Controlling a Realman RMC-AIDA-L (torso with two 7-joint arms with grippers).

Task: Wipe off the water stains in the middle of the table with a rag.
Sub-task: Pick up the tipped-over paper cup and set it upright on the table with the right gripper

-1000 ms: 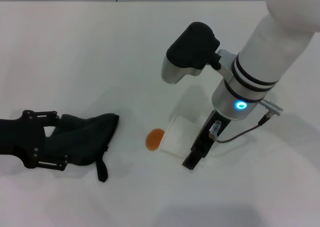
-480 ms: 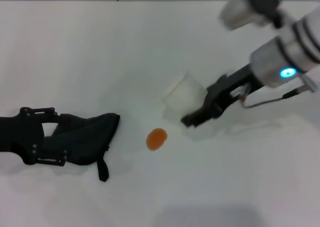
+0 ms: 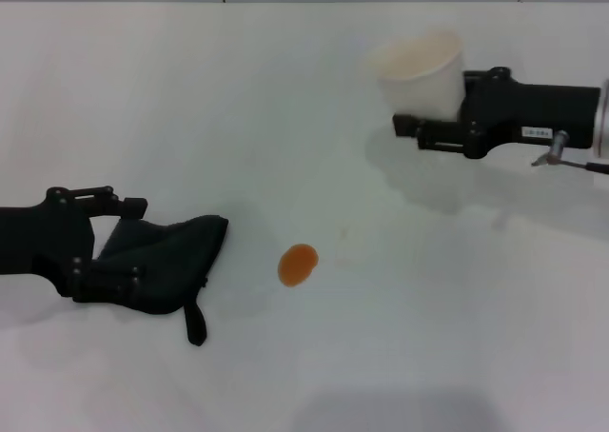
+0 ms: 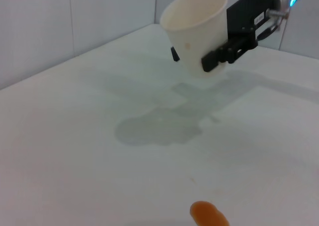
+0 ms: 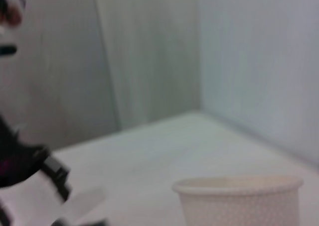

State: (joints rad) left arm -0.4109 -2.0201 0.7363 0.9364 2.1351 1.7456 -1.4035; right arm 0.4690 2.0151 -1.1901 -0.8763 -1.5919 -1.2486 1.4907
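The water stain [image 3: 298, 264] is a small orange-brown oval blot in the middle of the white table [image 3: 190, 99]; it also shows at the edge of the left wrist view [image 4: 209, 216]. The black rag [image 3: 166, 256] lies crumpled to the stain's left, its strap tab toward the front. My left gripper [image 3: 109, 245] is open, with its fingers above the rag's left part. My right gripper [image 3: 430, 104] is shut on a white paper cup [image 3: 422, 68] and holds it upright above the table at the back right, far from the stain.
The cup [image 4: 197, 32] and the right gripper [image 4: 234, 42] also show in the left wrist view, over a grey shadow patch on the table. The cup rim [image 5: 239, 185] fills the low part of the right wrist view. Walls stand behind the table.
The right arm lifted the tilted cup away from beside the stain, turned it upright and carried it to the back right. The left gripper moved slightly right and up above the rag, which stayed put.
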